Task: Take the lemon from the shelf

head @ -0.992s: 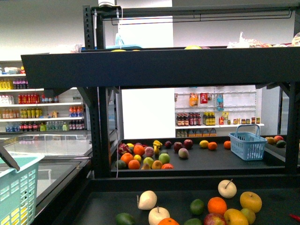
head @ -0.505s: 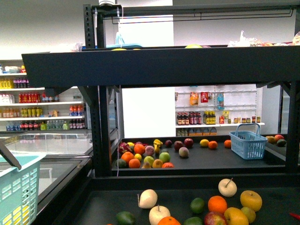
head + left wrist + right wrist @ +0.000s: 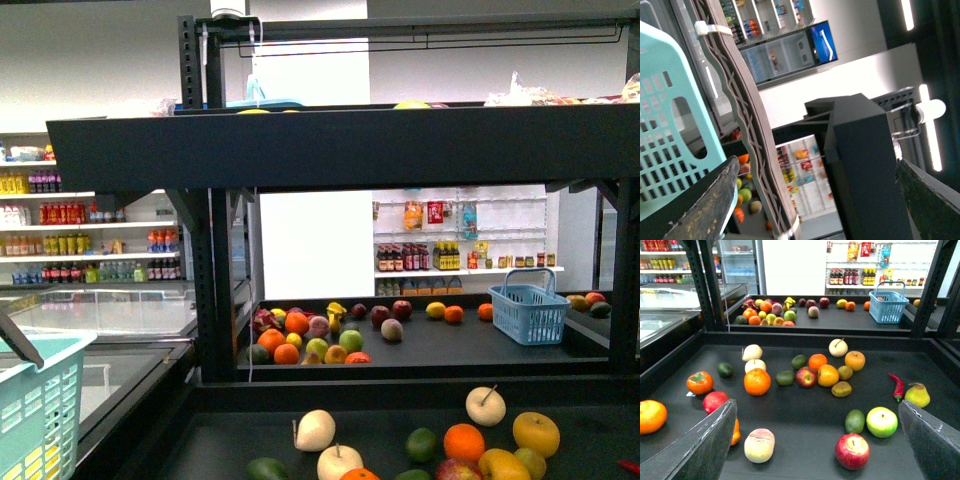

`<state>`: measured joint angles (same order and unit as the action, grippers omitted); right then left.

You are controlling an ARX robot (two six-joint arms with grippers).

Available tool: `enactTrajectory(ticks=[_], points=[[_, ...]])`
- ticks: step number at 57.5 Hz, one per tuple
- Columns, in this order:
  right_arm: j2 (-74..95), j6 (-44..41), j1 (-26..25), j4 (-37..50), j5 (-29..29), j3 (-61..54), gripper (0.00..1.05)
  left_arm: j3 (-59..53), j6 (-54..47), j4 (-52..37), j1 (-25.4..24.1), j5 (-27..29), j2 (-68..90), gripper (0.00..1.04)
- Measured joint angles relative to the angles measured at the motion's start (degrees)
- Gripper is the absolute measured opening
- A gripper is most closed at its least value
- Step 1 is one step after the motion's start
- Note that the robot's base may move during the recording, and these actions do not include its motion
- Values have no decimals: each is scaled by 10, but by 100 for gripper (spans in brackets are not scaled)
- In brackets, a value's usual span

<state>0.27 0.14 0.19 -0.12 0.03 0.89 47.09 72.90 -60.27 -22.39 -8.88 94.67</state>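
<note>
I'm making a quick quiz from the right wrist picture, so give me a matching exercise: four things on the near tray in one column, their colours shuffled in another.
Things:
1. chili
2. pear
3. avocado
4. persimmon

Colours:
A. dark green
B. orange-red with a green cap
C. red
D. yellow-green

Pairs: 1-C, 2-D, 3-A, 4-B

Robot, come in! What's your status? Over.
Right gripper open, empty, over the shelf. Left gripper open by a basket. Lemon not grabbed; maybe the yellow fruit beside the orange. Nothing in the way.
</note>
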Motion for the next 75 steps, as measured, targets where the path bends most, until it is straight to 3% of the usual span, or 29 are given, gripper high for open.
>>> enactTrajectory(ticks=[9, 20, 26, 30, 31, 34, 35, 38, 40, 52, 61, 75], points=[[0, 0, 0, 0, 0, 0, 97, -50, -177, 168, 34, 57, -144, 97], [0, 0, 0, 0, 0, 0, 97, -106, -424, 389, 126, 201, -349, 97], [0, 0, 0, 0, 0, 0, 97, -143, -528, 490, 233, 319, -488, 97], [0, 0, 0, 0, 0, 0, 97, -165, -579, 551, 353, 442, -583, 97], [0, 0, 0, 0, 0, 0, 97, -169, -585, 554, 370, 450, -593, 97], [0, 0, 0, 0, 0, 0, 97, -191, -616, 555, 481, 573, -648, 97], [0, 0, 0, 0, 0, 0, 97, -196, -625, 561, 516, 585, -663, 95], [0, 0, 0, 0, 0, 0, 97, -215, -665, 589, 591, 530, -702, 85], [0, 0, 0, 0, -1, 0, 97, -255, -693, 581, 612, 479, -727, 75], [0, 0, 0, 0, 0, 0, 97, -376, -718, 545, 571, 424, -789, 33], [0, 0, 0, 0, -1, 0, 97, -400, -721, 572, 479, 332, -844, 3], [0, 0, 0, 0, -1, 0, 97, -426, -723, 594, 357, 217, -895, 3]])
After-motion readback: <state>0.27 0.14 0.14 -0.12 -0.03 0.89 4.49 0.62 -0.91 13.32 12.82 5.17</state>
